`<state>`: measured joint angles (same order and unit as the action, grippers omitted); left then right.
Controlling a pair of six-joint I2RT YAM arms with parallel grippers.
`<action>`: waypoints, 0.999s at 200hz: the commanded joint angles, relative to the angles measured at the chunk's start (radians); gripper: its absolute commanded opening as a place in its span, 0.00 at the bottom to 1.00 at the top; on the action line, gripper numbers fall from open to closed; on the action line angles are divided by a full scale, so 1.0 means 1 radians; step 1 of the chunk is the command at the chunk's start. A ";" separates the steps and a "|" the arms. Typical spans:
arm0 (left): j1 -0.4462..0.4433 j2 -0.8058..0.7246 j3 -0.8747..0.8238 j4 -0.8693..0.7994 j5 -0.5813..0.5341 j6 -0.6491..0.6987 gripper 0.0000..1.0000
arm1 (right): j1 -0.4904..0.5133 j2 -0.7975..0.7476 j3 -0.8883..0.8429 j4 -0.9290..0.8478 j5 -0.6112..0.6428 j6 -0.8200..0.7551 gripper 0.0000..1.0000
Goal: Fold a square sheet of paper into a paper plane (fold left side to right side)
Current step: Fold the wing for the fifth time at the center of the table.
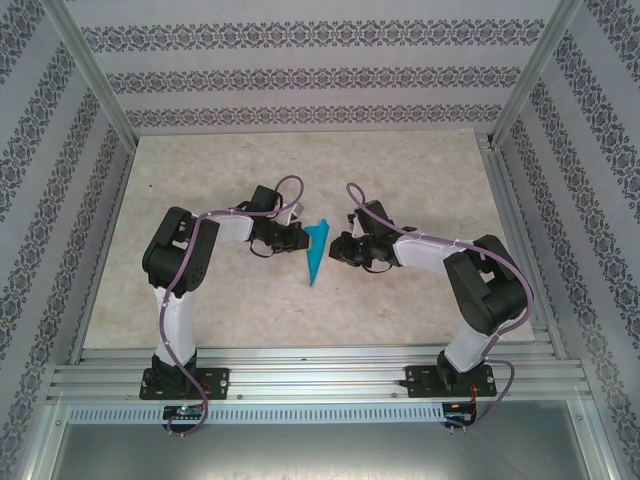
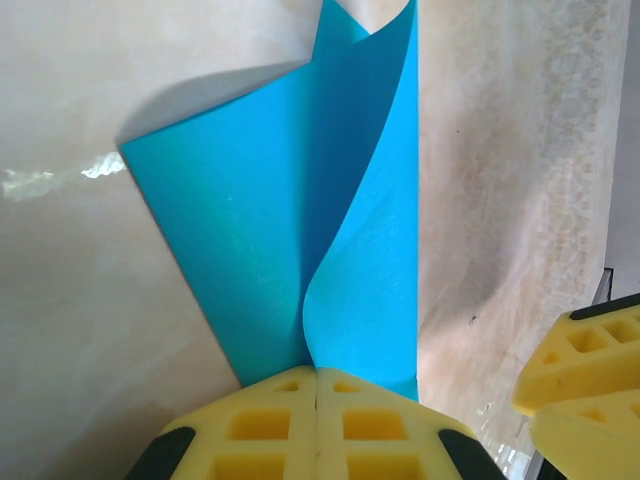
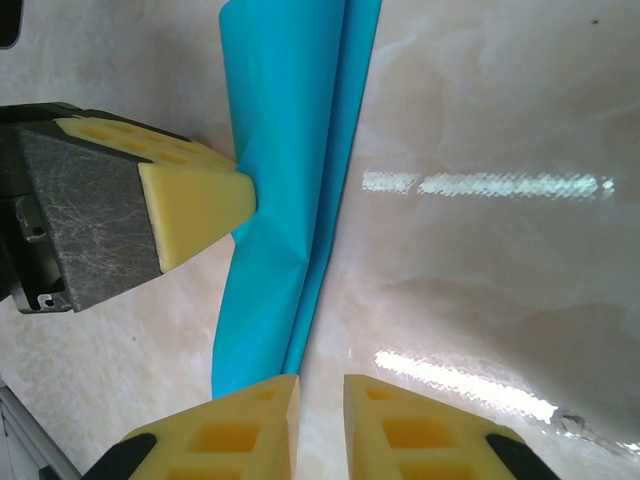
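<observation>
Folded blue paper (image 1: 315,255) — pinched between left jaws (yellow pads (image 2: 260,425)).

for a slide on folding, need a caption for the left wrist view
Left gripper shut on the edge of the folded blue paper, one flap curling above the table

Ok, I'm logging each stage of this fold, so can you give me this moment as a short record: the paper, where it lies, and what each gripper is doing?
paper: blue paper, folded into a slim wedge, point toward the arm bases, one flap curling up
place: middle of the table, between the two grippers
left gripper: pads shut on the paper's edge
right gripper: jaws a little apart, nothing in the gap, the paper's end beside one finger
fold: crease not yet pressed flat
</observation>
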<state>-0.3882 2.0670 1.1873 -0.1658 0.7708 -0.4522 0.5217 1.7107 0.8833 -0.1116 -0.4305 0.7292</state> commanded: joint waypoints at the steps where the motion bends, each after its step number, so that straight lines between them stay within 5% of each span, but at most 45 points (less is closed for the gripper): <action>1: 0.010 0.017 0.015 -0.003 0.006 0.027 0.03 | 0.030 -0.015 0.008 0.071 -0.049 0.024 0.17; 79: 0.010 0.015 -0.004 0.006 0.003 0.024 0.03 | 0.144 0.017 -0.081 0.305 -0.122 0.181 0.16; 200: 0.010 0.010 -0.010 0.007 -0.002 0.019 0.03 | 0.162 0.073 -0.068 0.272 -0.096 0.159 0.16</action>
<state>-0.3878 2.0678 1.1877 -0.1654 0.7734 -0.4522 0.6743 1.7649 0.8001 0.1658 -0.5365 0.9001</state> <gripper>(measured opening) 0.059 0.156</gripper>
